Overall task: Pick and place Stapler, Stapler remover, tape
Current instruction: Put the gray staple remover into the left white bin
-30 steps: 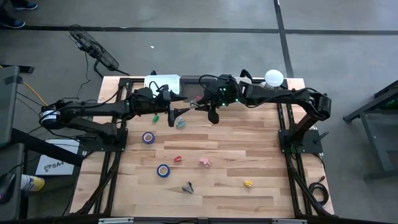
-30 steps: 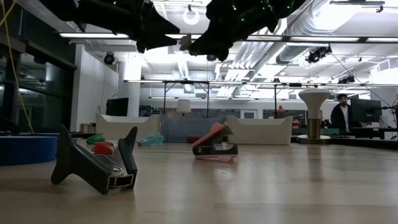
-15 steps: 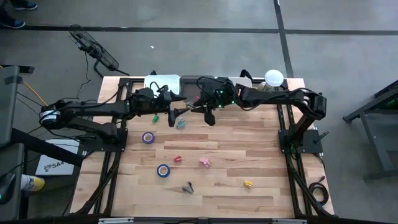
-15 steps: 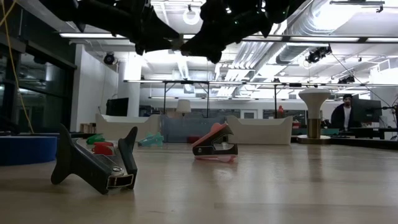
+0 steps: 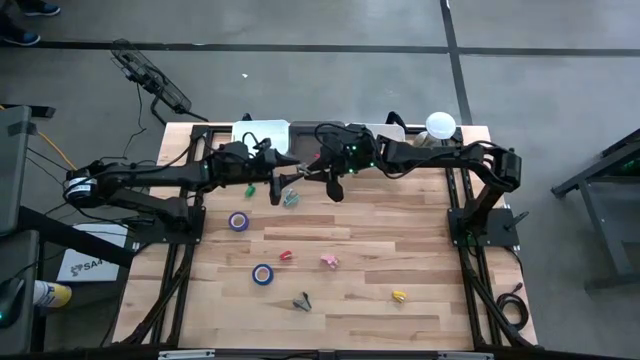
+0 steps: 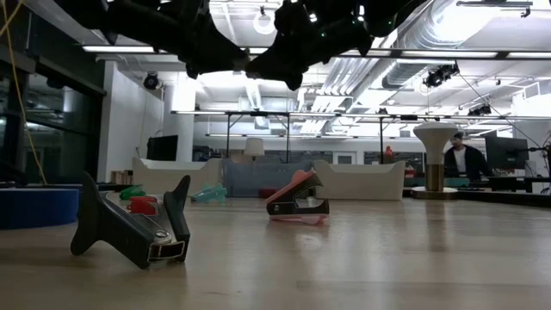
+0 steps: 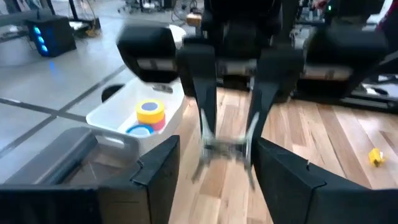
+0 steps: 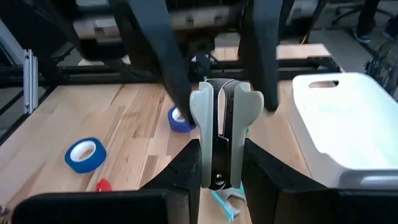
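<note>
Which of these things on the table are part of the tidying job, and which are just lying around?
Job: purple tape roll, blue tape roll, black staple remover, pink staple remover, white tool gripped in the right pincer, white bin.
Lying about: round lamp, floor cable, person in the background.

A grey concrete floor point(image 5: 330, 25) is crossed by dark lines; exposed ceiling ducts point(image 6: 448, 26) are lit by fluorescent strips.
</note>
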